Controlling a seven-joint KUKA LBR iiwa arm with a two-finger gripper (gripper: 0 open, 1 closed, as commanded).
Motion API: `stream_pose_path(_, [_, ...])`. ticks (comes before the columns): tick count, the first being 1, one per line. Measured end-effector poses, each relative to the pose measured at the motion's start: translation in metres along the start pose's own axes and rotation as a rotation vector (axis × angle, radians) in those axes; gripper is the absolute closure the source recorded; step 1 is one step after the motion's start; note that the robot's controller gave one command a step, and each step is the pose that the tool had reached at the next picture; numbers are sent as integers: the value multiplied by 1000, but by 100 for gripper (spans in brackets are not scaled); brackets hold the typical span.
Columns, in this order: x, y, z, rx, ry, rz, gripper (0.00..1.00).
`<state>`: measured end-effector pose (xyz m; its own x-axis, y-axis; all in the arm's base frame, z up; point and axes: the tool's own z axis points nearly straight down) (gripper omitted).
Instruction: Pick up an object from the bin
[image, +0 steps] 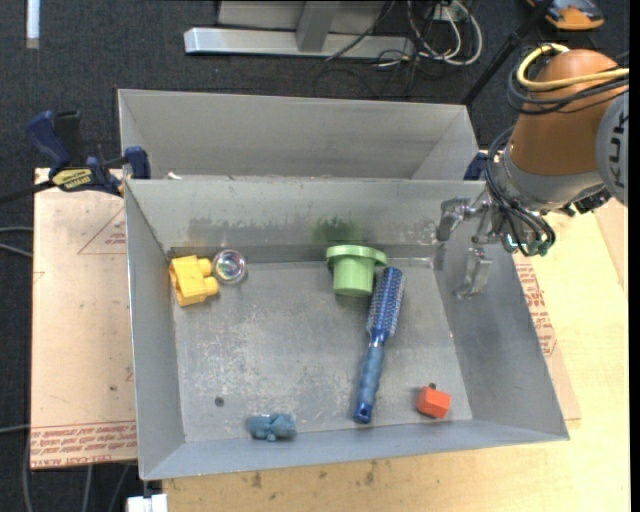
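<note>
Soft, even light fell from overhead; the grey metal bin (300, 215) gleamed dully, shadows inside it short and faint.

Dark speckled carpet (70, 70) covers the floor, with cables (440, 40) and a metal bar (290, 40).

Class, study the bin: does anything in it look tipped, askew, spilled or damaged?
The green cup by the back wall seems tipped rather than upright, and the blue hairbrush lies slantwise with its head against it. Nothing looks spilled or broken. The gripper hangs over the bin's right wall, holding nothing.
</note>
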<state>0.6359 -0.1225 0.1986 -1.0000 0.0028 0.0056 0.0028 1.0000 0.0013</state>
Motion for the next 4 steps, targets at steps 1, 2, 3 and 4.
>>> stream_pose_path(1, [26, 81, 85, -3, -1, -217, 0])
stream_pose_path(2, [58, 91, 130, 0, -4, -402, 0])
stream_pose_path(3, [57, 91, 129, 1, -7, -404, 100])
stream_pose_path(4, [119, 81, -40, 5, -13, -462, 100])
